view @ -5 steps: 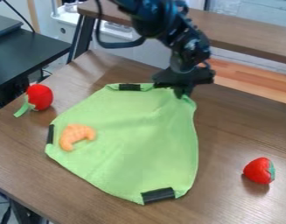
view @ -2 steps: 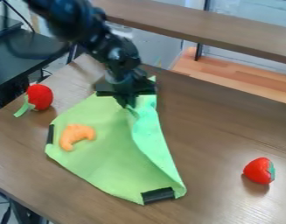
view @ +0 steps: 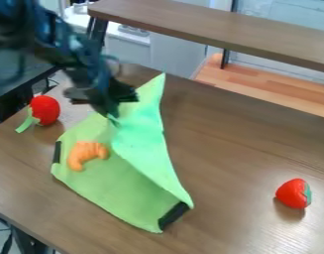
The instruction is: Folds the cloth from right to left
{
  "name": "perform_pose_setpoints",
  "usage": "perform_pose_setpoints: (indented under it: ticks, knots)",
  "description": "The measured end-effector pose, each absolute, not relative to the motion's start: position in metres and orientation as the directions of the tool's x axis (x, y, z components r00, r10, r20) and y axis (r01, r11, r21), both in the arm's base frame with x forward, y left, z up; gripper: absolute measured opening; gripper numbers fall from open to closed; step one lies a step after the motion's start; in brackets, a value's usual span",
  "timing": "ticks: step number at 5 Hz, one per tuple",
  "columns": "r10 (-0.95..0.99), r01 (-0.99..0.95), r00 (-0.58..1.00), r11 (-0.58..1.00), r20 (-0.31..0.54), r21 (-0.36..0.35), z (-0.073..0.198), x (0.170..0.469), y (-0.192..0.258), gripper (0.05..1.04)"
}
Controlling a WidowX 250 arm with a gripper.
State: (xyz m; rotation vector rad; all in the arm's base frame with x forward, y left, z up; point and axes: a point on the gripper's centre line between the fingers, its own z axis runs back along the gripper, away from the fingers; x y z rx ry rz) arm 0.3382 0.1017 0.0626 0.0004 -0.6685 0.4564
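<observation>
My gripper (view: 113,118) is at the upper left of the cloth, shut on the cloth's edge. The green cloth (view: 111,186) lies on the table with its right side pulled up and over toward the left. A lighter fold (view: 143,144) slants from the gripper down to the front corner, and a pointed peak stands up just right of the gripper. The black strip at the front corner is tilted; another black strip lies on the left edge. An orange croissant-shaped toy (view: 86,155) rests on the cloth's left part, beside the fold.
A red toy with a green stem (view: 44,110) sits left of the cloth, close to the arm. A red strawberry toy (view: 295,193) stands on the table (view: 250,149) at the right. A raised wooden shelf (view: 224,31) runs along the back.
The gripper has moved left from the upper right, carrying the cloth's right edge across. The right side has folded over and the front strip has turned. The toys have stayed put.
</observation>
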Motion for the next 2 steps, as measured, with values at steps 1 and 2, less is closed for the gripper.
perform_pose_setpoints:
  ticks: [1,2]
  knots:
    - [0.399,-0.397,0.692,0.907,0.602,-0.144,0.063,0.325,0.12,0.059]
    - [0.384,-0.385,0.693,0.913,0.611,-0.137,0.063,0.31,0.137,0.06]
